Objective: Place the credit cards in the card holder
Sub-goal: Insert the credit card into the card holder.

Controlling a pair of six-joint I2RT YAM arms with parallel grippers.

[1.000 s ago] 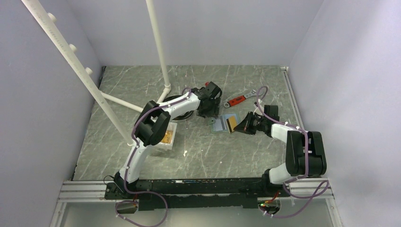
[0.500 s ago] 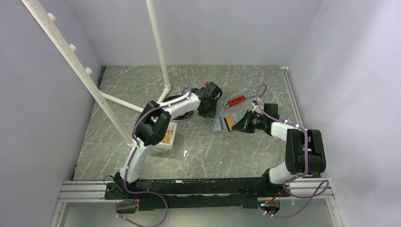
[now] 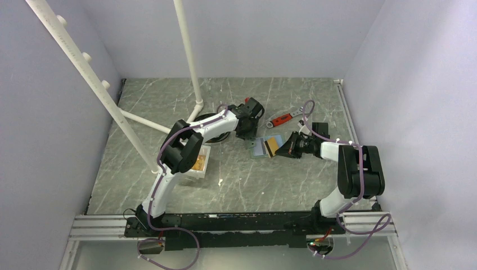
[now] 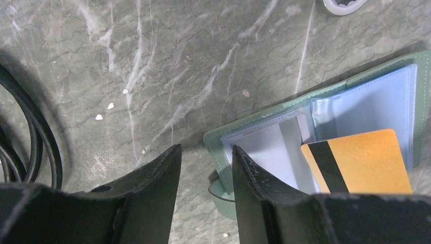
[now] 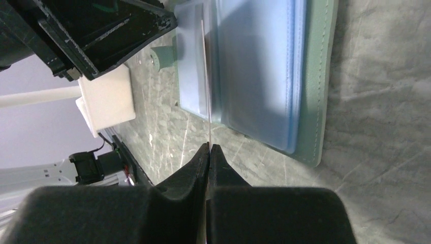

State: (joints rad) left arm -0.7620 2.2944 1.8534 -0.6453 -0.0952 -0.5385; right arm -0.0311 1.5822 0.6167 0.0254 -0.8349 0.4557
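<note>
The card holder (image 3: pixel 261 147) lies open on the table, grey-green with light-blue pockets (image 4: pixel 366 101). My right gripper (image 3: pixel 285 149) is shut on a gold credit card (image 3: pixel 273 146) with a black stripe (image 4: pixel 366 160). It holds the card over the holder's pockets. In the right wrist view the card (image 5: pixel 207 91) shows edge-on, reaching over the holder (image 5: pixel 264 66). My left gripper (image 4: pixel 206 157) is open at the holder's left corner, one finger (image 4: pixel 249 175) over its green rim (image 4: pixel 216 140), the other (image 4: pixel 152 175) over the table. Another card, with a grey stripe, is in the holder's left pocket.
A red-handled wrench (image 3: pixel 281 118) lies behind the holder. A white tray (image 3: pixel 198 160) stands to the left, also in the right wrist view (image 5: pixel 106 99). White pipes (image 3: pixel 191 62) rise at the back left. A black cable (image 4: pixel 30 132) lies by my left gripper.
My right gripper has moved a little left and away with the gold card, bringing it further over the open holder. The left gripper has stayed at the holder's corner.
</note>
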